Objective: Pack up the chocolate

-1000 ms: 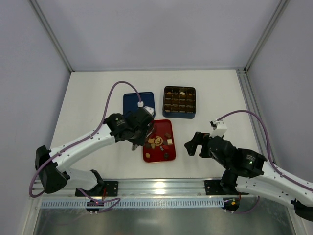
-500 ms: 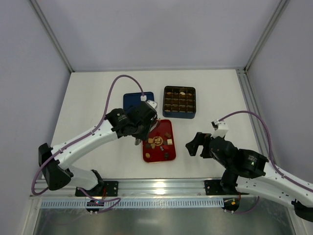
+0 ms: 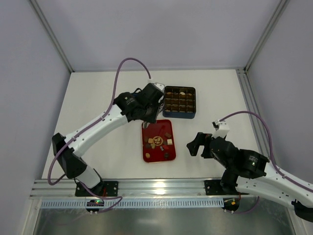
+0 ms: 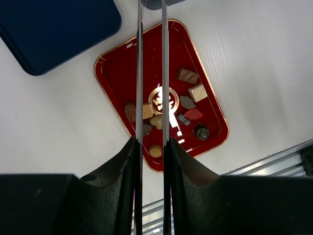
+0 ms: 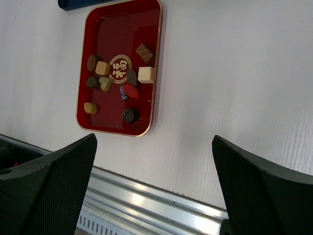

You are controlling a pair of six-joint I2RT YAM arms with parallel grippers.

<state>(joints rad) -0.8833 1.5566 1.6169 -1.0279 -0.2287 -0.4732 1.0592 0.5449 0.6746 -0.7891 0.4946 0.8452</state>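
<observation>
Several chocolate pieces [image 3: 159,142], dark brown, tan and cream, lie on the red tray [image 3: 157,152]; they also show in the left wrist view [image 4: 166,110] and the right wrist view [image 5: 115,78]. The dark blue grid box [image 3: 179,116] stands behind the tray with a few pieces in its cells. My left gripper [image 3: 152,117] hangs above the tray's far end, near the box. Its thin blades [image 4: 139,73] stand a piece-width apart, with a small dark shape between the tips [image 4: 152,4]. My right gripper [image 3: 191,145] is wide open and empty over bare table right of the tray [image 5: 117,29].
The flat dark blue lid [image 4: 54,29] lies left of the box, mostly under my left arm. An aluminium rail [image 3: 156,186] runs along the near edge. Enclosure walls and frame posts [image 3: 51,34] stand around the white table.
My left gripper has lifted off the tray's left side and swung back and right toward the box. The right arm has hardly moved.
</observation>
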